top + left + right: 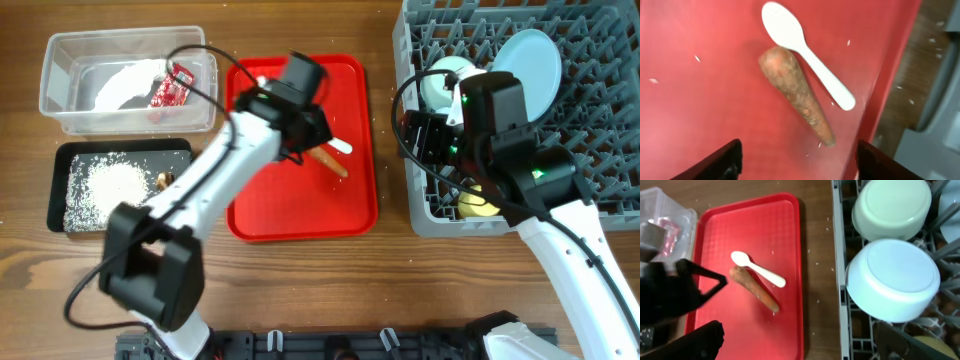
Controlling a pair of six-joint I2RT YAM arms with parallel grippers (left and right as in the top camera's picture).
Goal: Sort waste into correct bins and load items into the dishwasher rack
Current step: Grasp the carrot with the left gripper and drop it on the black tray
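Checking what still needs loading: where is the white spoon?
Left wrist view: the white spoon lies on the right side of the red tray, alongside the orange-brown stick.

Left arm [213,162], right arm [562,232]: jaws apart

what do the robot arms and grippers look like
Both the left arm and right arm have white tubular links with bulky black joint housings. Thin black cables loop loosely off the wrists. Small green lights glow on the right arm. The left gripper and right gripper have plain black wedge-shaped fingers.
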